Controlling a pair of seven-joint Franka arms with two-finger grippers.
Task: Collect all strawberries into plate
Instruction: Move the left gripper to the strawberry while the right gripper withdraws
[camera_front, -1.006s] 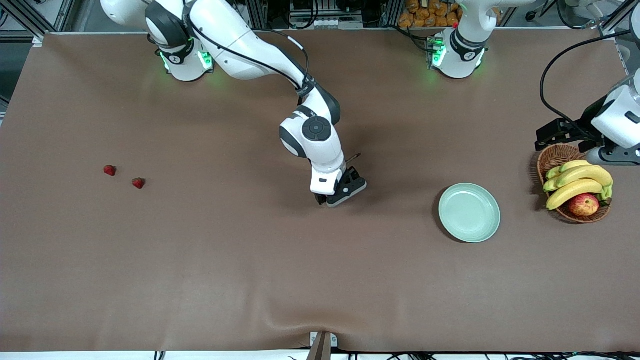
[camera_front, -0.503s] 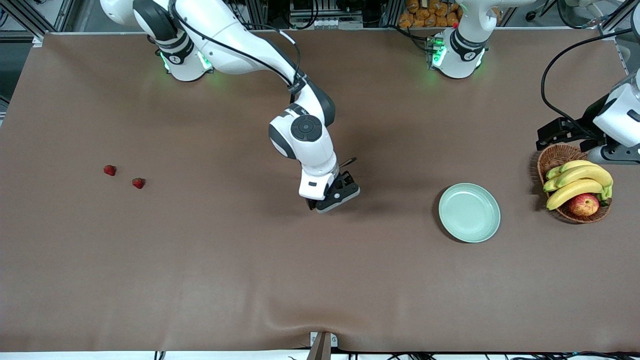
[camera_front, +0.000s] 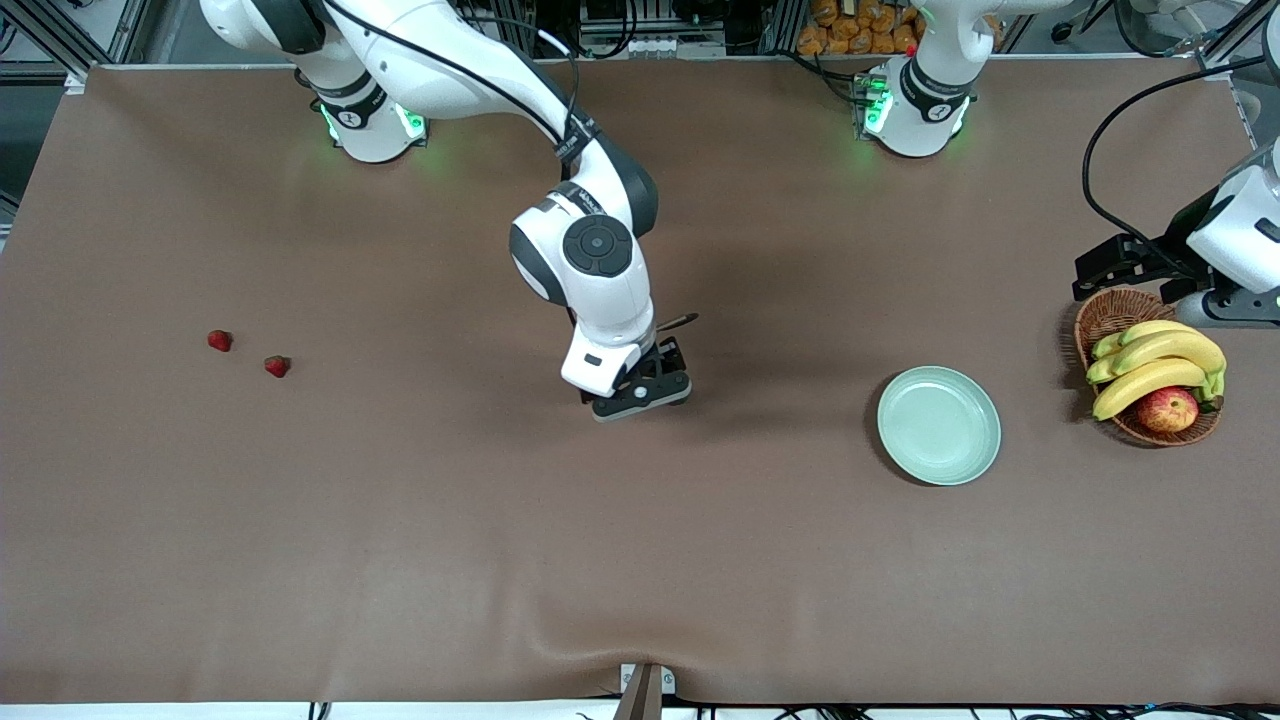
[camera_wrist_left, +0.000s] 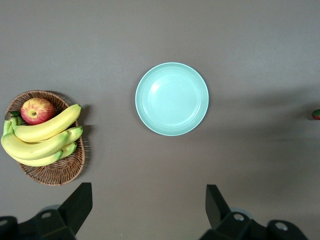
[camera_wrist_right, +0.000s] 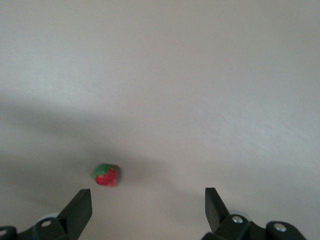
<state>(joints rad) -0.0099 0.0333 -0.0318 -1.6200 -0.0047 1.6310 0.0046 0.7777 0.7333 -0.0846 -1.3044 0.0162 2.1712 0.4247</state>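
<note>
Right gripper (camera_front: 640, 392) hangs low over mid-table, wide open, holding nothing; one strawberry (camera_wrist_right: 106, 175) lies on the table just off its fingers, hidden under the arm in the front view. Two strawberries (camera_front: 219, 340) (camera_front: 277, 366) lie far from the right arm's end. Plate (camera_front: 938, 425) empty, beside basket (camera_front: 1110, 315). Left gripper (camera_wrist_left: 147, 210) waits high over the plate, wide open, empty.

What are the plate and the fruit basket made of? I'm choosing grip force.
The plate looks like smooth, glossy plastic or glazed ceramic: an even mint surface with soft highlights. The basket appears to be woven wicker: brown strands with a ribbed, matte weave.
</note>
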